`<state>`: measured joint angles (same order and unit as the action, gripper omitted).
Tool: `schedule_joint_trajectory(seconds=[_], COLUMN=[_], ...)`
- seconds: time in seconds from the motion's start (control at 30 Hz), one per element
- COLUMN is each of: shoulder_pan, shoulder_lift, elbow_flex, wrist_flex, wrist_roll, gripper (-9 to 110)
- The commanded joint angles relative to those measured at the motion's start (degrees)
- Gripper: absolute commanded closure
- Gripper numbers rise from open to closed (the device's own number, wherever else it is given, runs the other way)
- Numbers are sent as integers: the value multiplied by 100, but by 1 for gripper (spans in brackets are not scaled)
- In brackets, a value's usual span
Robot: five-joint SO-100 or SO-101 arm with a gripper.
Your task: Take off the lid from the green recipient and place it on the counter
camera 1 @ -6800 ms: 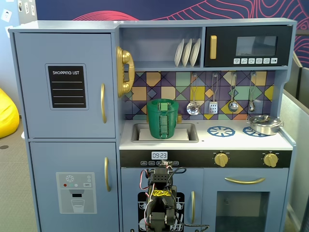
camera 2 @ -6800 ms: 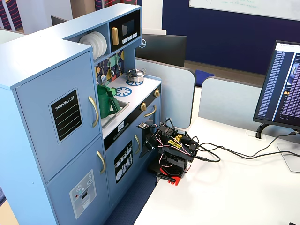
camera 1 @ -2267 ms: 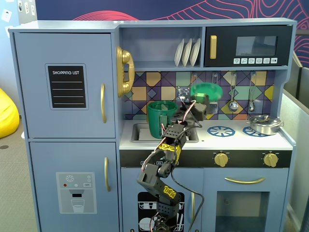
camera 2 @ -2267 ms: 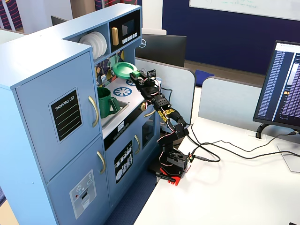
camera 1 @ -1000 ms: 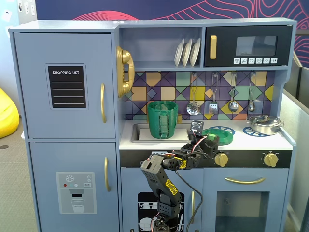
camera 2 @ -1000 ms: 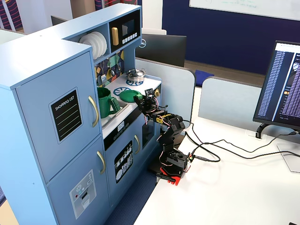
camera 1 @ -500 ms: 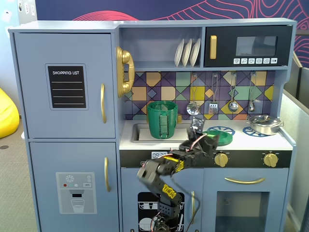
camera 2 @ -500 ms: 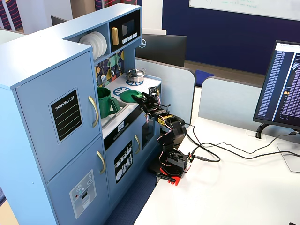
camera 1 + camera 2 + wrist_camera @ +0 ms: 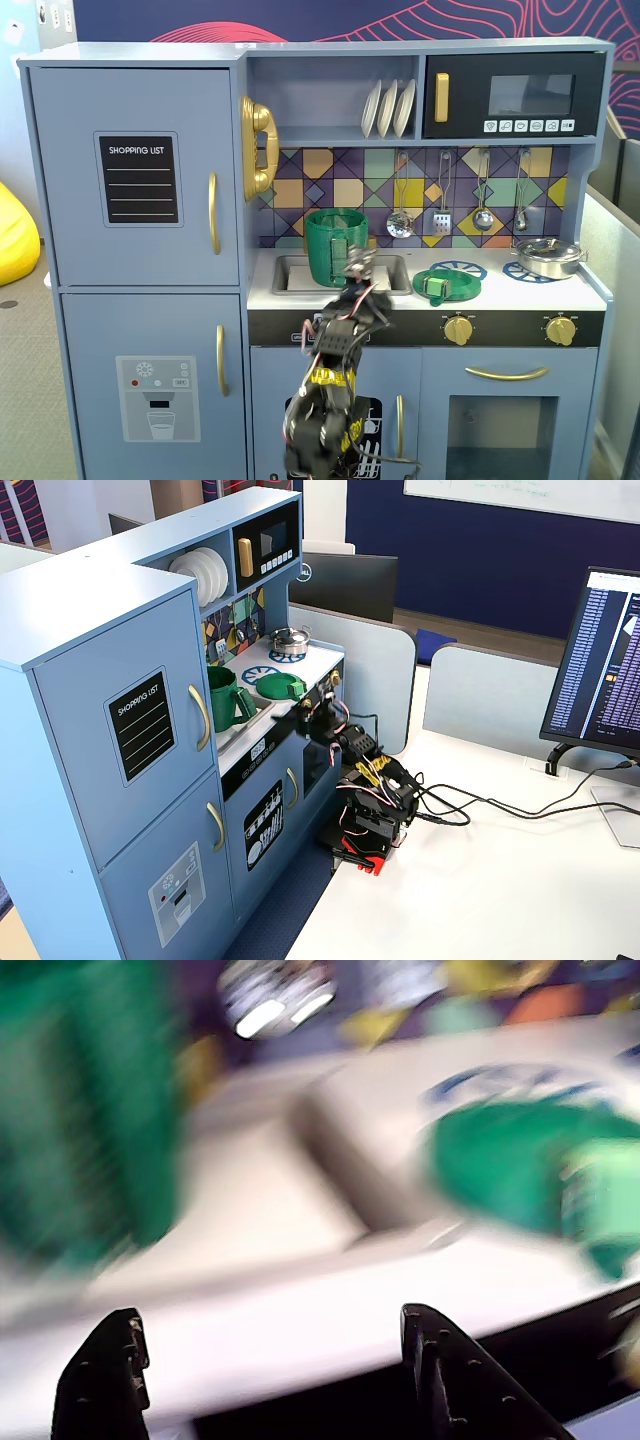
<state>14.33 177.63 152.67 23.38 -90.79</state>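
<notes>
Lid [image 9: 446, 284]: we are finding the bright green disc lying flat on the white counter [image 9: 500, 290], over the left printed burner ring, its blocky knob facing forward; the wrist view [image 9: 520, 1175] is showing it blurred, to the right.
Green recipient [image 9: 336, 246]: we are seeing the tall dark green pot standing upright in the recessed sink [image 9: 292, 276], its mouth open and uncovered; a fixed view from the side [image 9: 226, 697] is confirming this.
Gripper [image 9: 275, 1360]: we are reading the jaws as apart and holding nothing, with the counter edge showing between the two dark fingers [image 9: 105, 1370]; they are hovering at the front of the bench, near the sink and clear of both lid and pot.
Silver pan [image 9: 548, 257]: we are noting it resting on the right burner ring, well apart from the lid.
Done: we are judging the lid as off the pot and placed.
Left: we are judging nothing of substance remaining beyond parking the arm [image 9: 372, 780].
</notes>
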Motion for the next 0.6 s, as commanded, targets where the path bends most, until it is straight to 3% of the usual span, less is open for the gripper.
schedule_joint_trajectory(seconds=[0.0, 0.13, 0.4, 0.57], shoulder_pan=[-650, -976, -1345, -1564], shoulder_lift=[422, 448, 439, 448], elbow_flex=[105, 308, 1898, 1898], wrist_flex=[132, 343, -501, 694], wrist_roll=[-185, -290, -475, -185], gripper=[79, 79, 84, 88])
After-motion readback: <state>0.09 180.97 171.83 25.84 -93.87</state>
